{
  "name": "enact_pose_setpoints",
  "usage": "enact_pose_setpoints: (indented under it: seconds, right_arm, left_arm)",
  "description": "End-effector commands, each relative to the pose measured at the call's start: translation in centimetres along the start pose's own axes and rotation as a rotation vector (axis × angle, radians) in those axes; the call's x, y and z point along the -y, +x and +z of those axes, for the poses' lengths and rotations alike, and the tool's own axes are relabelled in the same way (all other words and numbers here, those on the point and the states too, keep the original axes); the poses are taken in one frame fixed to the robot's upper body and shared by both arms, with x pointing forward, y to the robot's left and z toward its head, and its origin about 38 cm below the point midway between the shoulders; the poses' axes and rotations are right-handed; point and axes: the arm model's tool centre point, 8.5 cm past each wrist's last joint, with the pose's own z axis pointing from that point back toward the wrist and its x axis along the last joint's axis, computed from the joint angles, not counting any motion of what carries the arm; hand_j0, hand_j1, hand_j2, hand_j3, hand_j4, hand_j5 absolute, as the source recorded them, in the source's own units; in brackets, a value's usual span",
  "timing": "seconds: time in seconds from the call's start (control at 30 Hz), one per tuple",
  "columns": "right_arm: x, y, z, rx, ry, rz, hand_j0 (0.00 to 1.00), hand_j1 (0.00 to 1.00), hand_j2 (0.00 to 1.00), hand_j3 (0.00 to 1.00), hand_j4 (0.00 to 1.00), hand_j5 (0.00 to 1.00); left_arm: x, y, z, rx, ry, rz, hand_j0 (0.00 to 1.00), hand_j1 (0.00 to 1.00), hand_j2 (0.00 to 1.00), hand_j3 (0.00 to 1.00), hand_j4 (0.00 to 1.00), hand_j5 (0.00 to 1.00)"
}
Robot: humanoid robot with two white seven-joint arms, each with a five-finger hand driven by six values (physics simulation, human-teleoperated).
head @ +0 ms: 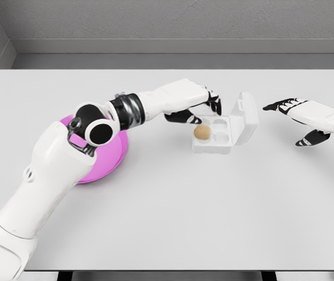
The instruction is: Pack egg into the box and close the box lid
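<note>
Starting nearest the camera, the left arm is seen reaching across the white bench (173, 216), passing over a pink plate (111, 161). Further out, the egg (201, 132) is found seated in a front cell of the white box (214, 140), whose lid (248, 117) stands raised on the far right side. The left robot hand (205, 105) hovers just above the egg, fingers loosely curled, nothing gripped. The right robot hand (299, 114) is held apart, fingers spread, near the lid. The lid is judged light and thin; it is best pushed at its free upper edge, gently, as the egg is fragile.
</note>
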Motion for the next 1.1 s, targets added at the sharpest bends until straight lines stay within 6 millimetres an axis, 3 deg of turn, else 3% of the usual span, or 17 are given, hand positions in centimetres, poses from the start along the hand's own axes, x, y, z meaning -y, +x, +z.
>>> enact_pose_setpoints:
  seconds: [0.0, 0.17, 0.23, 0.27, 0.33, 0.47, 0.53, 0.67, 0.73, 0.8, 0.87, 0.97, 1.07]
  right_arm:
    - [0.1, 0.0, 0.0, 0.001, -0.002, -0.004, 1.00, 1.00, 1.00, 1.00, 1.00, 1.00]
    - [-0.1, 0.2, -0.2, 0.008, -0.004, -0.007, 1.00, 1.00, 1.00, 1.00, 1.00, 1.00]
    - [0.1, 0.6, -0.4, 0.020, -0.009, 0.003, 1.00, 1.00, 1.00, 1.00, 1.00, 1.00]
    - [0.2, 0.9, -0.4, 0.027, -0.010, 0.007, 1.00, 1.00, 1.00, 1.00, 1.00, 1.00]
    - [-0.1, 1.1, -0.6, 0.035, -0.004, 0.007, 1.00, 1.00, 1.00, 1.00, 1.00, 1.00]
    - [0.2, 1.6, -0.7, 0.050, -0.008, 0.016, 1.00, 1.00, 1.00, 1.00, 1.00, 1.00]
    - [0.4, 2.0, -0.8, 0.067, -0.015, 0.023, 1.00, 1.00, 1.00, 1.00, 1.00, 1.00]
    - [0.5, 2.3, -0.8, 0.083, -0.018, 0.028, 1.00, 1.00, 1.00, 1.00, 1.00, 1.00]
    - [0.8, 3.2, -0.9, 0.109, -0.028, 0.042, 1.00, 1.00, 1.00, 1.00, 1.00, 1.00]
    - [1.0, 3.9, -1.0, 0.128, -0.033, 0.051, 1.00, 1.00, 1.00, 1.00, 1.00, 1.00]
    - [1.2, 4.3, -0.9, 0.159, -0.040, 0.058, 1.00, 1.00, 1.00, 1.00, 1.00, 1.00]
    - [1.5, 5.5, -1.1, 0.196, -0.052, 0.068, 1.00, 1.00, 1.00, 1.00, 1.00, 1.00]
    - [1.1, 8.5, -2.0, 0.283, -0.050, 0.084, 1.00, 1.00, 1.00, 1.00, 1.00, 1.00]
  left_arm:
    - [0.0, 0.0, -0.2, -0.001, 0.004, 0.010, 0.94, 0.94, 0.94, 0.94, 0.94, 0.94]
    - [-0.9, -1.1, 1.0, -0.025, 0.046, 0.028, 1.00, 1.00, 1.00, 1.00, 1.00, 1.00]
    - [-1.9, -3.6, 4.1, -0.092, 0.091, 0.039, 1.00, 1.00, 1.00, 1.00, 1.00, 1.00]
    - [-3.5, -3.8, 5.9, -0.089, 0.157, 0.051, 1.00, 1.00, 1.00, 1.00, 1.00, 1.00]
    - [-4.4, -4.2, 9.4, -0.064, 0.190, 0.082, 1.00, 1.00, 1.00, 1.00, 1.00, 1.00]
    - [-7.6, -4.2, 17.6, 0.147, 0.314, 0.072, 1.00, 1.00, 1.00, 1.00, 1.00, 1.00]
    - [-6.4, -4.6, 22.1, 0.244, 0.388, 0.083, 1.00, 1.00, 1.00, 1.00, 1.00, 1.00]
    - [-1.4, -7.9, 27.2, 0.077, 0.467, 0.209, 1.00, 1.00, 1.00, 1.00, 1.00, 1.00]
    - [0.4, -8.8, 27.6, 0.039, 0.478, 0.262, 1.00, 1.00, 1.00, 1.00, 1.00, 1.00]
    - [2.3, -10.0, 29.7, -0.036, 0.500, 0.307, 1.00, 1.00, 1.00, 1.00, 1.00, 1.00]
    - [3.3, -10.4, 29.7, -0.088, 0.452, 0.283, 1.00, 1.00, 1.00, 1.00, 1.00, 1.00]
    - [4.0, -10.6, 29.9, -0.108, 0.436, 0.288, 1.00, 1.00, 1.00, 1.00, 1.00, 1.00]
    - [4.1, -10.7, 30.0, -0.115, 0.433, 0.286, 1.00, 1.00, 1.00, 1.00, 1.00, 1.00]
